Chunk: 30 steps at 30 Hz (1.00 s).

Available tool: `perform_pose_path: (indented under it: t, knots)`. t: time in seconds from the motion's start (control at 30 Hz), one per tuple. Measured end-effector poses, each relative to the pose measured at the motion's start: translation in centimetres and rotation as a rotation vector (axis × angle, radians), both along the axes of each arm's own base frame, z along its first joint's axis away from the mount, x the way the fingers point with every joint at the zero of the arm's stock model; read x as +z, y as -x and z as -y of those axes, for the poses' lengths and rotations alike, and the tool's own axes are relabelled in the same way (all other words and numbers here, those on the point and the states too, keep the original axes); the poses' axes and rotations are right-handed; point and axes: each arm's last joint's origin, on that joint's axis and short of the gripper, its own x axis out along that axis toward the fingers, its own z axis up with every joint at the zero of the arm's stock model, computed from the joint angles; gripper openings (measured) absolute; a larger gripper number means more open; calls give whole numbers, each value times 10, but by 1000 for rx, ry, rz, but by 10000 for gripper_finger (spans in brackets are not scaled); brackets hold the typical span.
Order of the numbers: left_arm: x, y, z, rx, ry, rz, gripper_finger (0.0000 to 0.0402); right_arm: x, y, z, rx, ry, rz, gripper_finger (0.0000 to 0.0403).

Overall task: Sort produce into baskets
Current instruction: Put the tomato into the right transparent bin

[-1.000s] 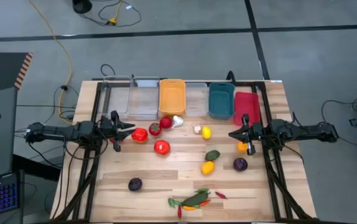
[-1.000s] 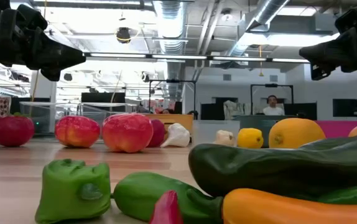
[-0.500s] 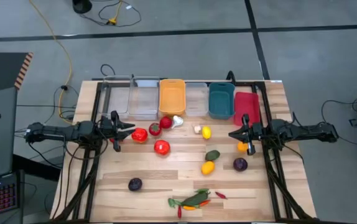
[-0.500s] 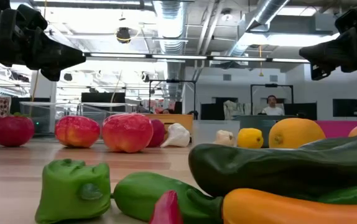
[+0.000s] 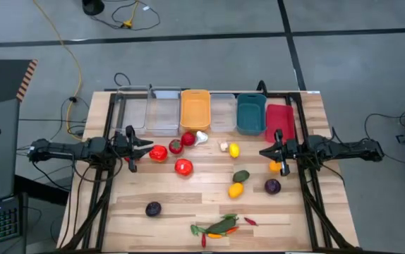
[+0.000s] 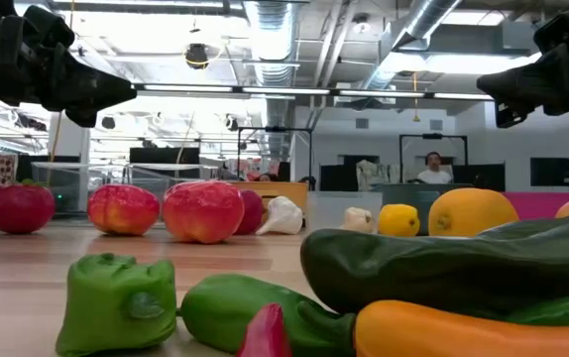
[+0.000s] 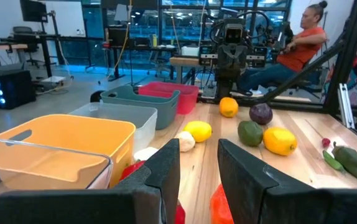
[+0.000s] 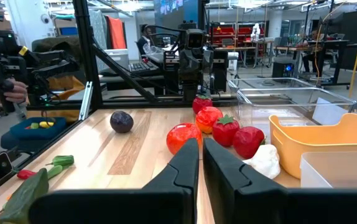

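I see a wooden table (image 5: pixel 188 204) strewn with produce (image 5: pixel 183 167). The left gripper (image 5: pixel 144 148) hovers narrowly parted; the right gripper (image 5: pixel 263 152) hovers nearly closed. Along the far edge, the baskets (image 5: pixel 195 109) look empty. A person (image 7: pixel 300 43) sits beyond.

Right end effector (image 8: pixel 200 163) fingers nearly closed, red tomatoes (image 8: pixel 183 137), white garlic (image 8: pixel 263 160), orange basket (image 8: pixel 328 144), purple ball (image 8: pixel 122 121)

left gripper (image 5: pixel 146 147) slightly parted, right gripper (image 5: pixel 264 152) nearly closed, both raised
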Motion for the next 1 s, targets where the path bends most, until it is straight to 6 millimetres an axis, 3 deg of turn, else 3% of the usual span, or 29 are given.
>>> perform_pose_path:
  t: [0.43, 1.0]
  knots:
    - [0, 0, 0, 0, 188, 38, 96, 0, 0, 0, 0, 0, 0, 52]
    - [0, 0, 1, -18, 244, 45, 96, 0, 0, 0, 0, 0, 1, 52]
